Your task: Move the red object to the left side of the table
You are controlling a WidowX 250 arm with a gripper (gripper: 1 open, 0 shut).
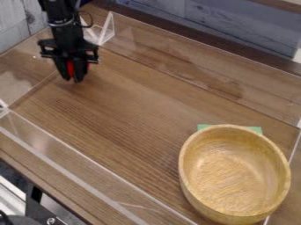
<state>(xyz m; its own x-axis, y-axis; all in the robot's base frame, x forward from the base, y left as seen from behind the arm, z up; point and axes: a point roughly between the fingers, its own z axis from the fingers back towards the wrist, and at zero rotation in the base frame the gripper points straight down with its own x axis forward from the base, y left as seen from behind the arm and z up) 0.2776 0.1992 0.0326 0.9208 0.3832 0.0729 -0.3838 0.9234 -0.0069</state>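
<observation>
Camera view | gripper (pixel 74 72) pointing down, jaws clamping the red object (pixel 76 70) between them | table (pixel 141 114) lying beneath the jaws

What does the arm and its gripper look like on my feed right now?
The arm is black and comes down from the top left of the picture as a slim, dark column. The gripper at its end is black too, with a wider cross-piece just above short dark jaws. Red shows between the jaws. The picture is too small and blurred to show any markings.
</observation>
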